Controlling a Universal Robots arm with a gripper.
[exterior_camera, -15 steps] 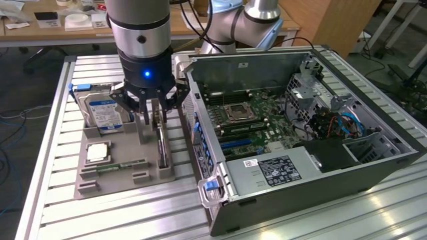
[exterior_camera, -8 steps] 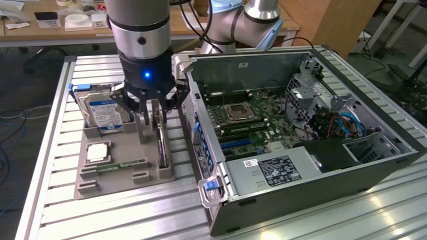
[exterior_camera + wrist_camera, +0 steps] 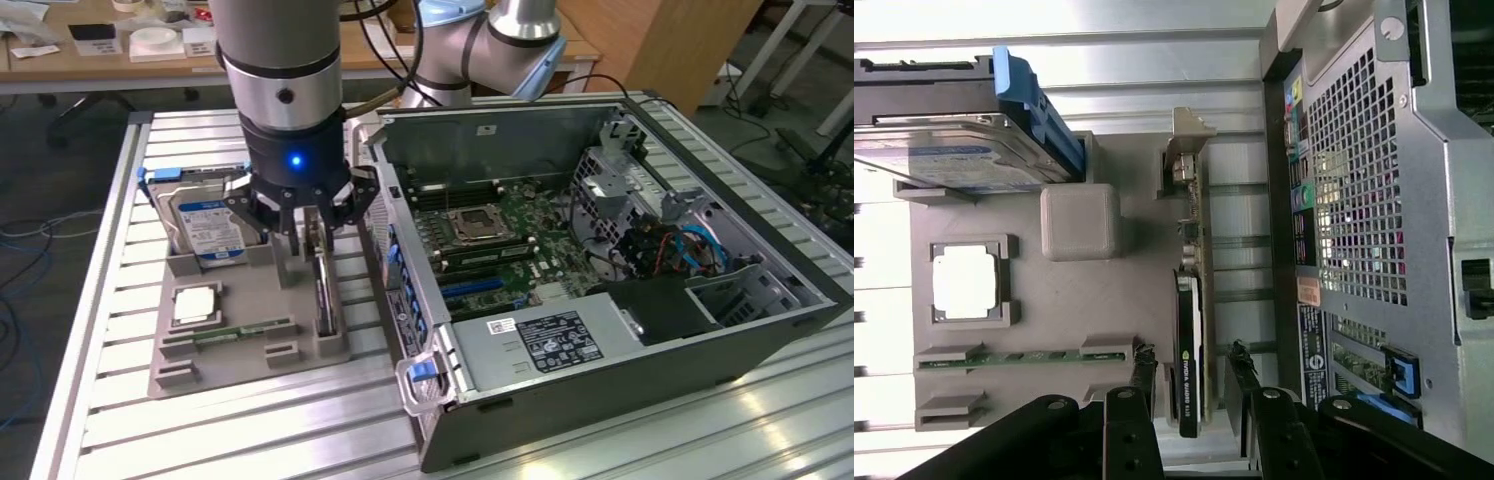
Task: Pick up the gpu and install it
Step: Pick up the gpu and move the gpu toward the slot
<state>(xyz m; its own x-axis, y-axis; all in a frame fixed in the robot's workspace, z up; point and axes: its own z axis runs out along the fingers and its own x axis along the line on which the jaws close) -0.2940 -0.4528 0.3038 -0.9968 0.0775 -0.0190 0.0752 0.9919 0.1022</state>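
Note:
The gpu (image 3: 324, 290) stands on its long edge in a slot of the grey holder tray (image 3: 254, 355), silver bracket end toward the hard drive. My gripper (image 3: 315, 228) hangs directly over it, open, fingers pointing down. In the wrist view the dark card (image 3: 1191, 270) with its metal bracket (image 3: 1184, 150) runs between my two fingertips (image 3: 1144, 362), which straddle its end with a small gap on each side. The open computer case (image 3: 601, 270) lies beside the tray on the exterior view's right, with its motherboard (image 3: 494, 235) exposed.
The tray also holds a silver hard drive with a blue label (image 3: 207, 222), a square processor (image 3: 196, 305) and a green memory stick (image 3: 247, 328). The case's rear wall (image 3: 1354, 200) stands close alongside the card. A power supply (image 3: 547, 340) fills the case's near corner.

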